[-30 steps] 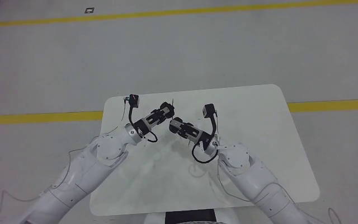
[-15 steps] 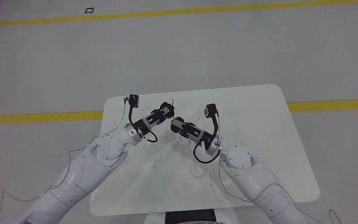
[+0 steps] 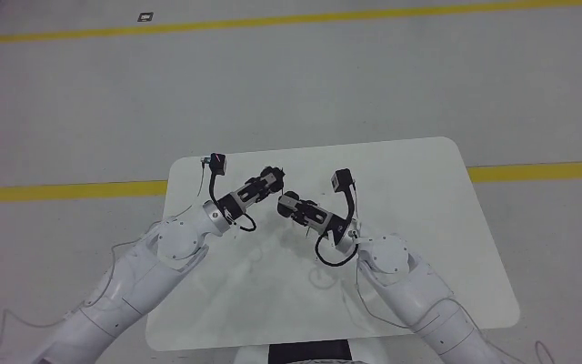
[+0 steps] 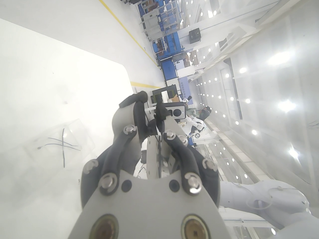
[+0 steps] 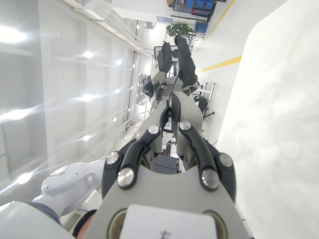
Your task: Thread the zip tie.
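Left gripper [image 4: 159,141]: is pinching a black zip tie [image 4: 159,154].
Right gripper [image 4: 150,102]: is facing it closely.
Table [image 4: 37,75]: is carrying a clear tray [image 4: 87,135] of loose ties [image 4: 62,145].

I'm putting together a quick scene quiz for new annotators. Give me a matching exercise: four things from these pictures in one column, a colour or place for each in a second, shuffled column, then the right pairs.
Things
1. table
2. floor stripe
3. loose zip ties
4. left gripper

Descriptions
A. yellow
B. lying crossed on a clear sheet on the table
C. white, with rounded corners
D. over the table, close to the right gripper and facing it

Pairs: 1-C, 2-A, 3-B, 4-D
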You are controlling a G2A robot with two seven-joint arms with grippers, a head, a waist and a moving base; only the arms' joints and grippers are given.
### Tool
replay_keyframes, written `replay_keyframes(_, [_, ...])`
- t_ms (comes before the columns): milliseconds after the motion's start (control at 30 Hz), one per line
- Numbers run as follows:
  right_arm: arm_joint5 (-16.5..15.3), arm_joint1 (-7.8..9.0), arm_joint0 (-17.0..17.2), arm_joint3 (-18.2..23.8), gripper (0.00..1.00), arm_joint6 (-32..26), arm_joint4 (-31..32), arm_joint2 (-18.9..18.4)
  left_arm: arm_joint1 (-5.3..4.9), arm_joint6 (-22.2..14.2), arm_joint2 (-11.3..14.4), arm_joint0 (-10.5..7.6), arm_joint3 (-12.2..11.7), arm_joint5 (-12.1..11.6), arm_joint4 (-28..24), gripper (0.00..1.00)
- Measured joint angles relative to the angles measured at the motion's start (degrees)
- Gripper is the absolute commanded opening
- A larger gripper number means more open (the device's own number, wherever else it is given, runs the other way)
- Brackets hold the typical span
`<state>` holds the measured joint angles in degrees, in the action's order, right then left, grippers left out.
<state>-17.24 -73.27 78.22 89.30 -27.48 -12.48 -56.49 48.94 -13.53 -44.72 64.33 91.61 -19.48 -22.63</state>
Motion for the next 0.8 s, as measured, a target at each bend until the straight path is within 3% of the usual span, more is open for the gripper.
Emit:
replay_keyframes(400, [-1.1, 0.12, 0.3, -0.5, 0.0, -1.2, 0.0, -0.9, 0.0, 0.0, 0.0, 0.0, 0.0, 0.0, 0.0, 1.0])
replay_keyframes(567, [-2.3, 0.69, 0.6, -0.2, 0.0, -6.6, -2.0, -2.7, 0.04, -0.4, -0.3, 0.24, 0.1, 0.0, -0.3, 1.0])
replay_keyframes(667, [-2.2, 1.14, 0.4, 0.2, 0.0, -12.3, -2.8, -3.9, -0.15, -4.3, -1.7, 0.65, -0.5, 0.0, -2.2, 1.0])
replay_keyframes(800, [-2.2, 1.61, 0.1, 0.1, 0.0, -20.0, -4.7, -5.4, -0.58, -14.5, -4.4, 0.65, -1.4, 0.0, -7.1, 1.0])
